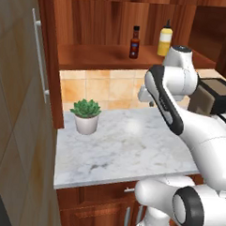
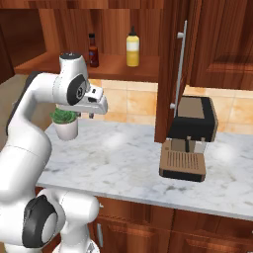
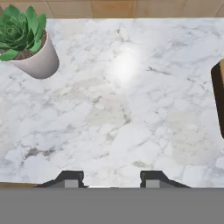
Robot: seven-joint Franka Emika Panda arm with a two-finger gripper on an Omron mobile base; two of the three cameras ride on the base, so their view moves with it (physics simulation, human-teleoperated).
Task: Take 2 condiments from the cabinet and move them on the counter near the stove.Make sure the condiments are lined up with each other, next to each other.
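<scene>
Hand view is looking straight down at the counter (image 3: 131,109), and the hand (image 3: 111,178) is hanging above the bare marble with nothing between its two dark tips; the jaws are standing wide apart and are touching no object. A potted succulent (image 3: 27,41) is sitting at the upper left of that view, and a dark brown edge of the coffee machine (image 3: 218,98) is poking in at the right.

The left base view is giving what the hand camera cannot: the open cabinet (image 1: 104,55) above the tiles, with the red-brown sauce bottle (image 1: 134,42) and the yellow squeeze bottle (image 1: 165,38) both standing upright on its shelf, near each other but apart.

The right base view is adding the whole coffee machine on the counter and the cabinet door with its long silver handle (image 2: 180,64) hanging open above it.
</scene>
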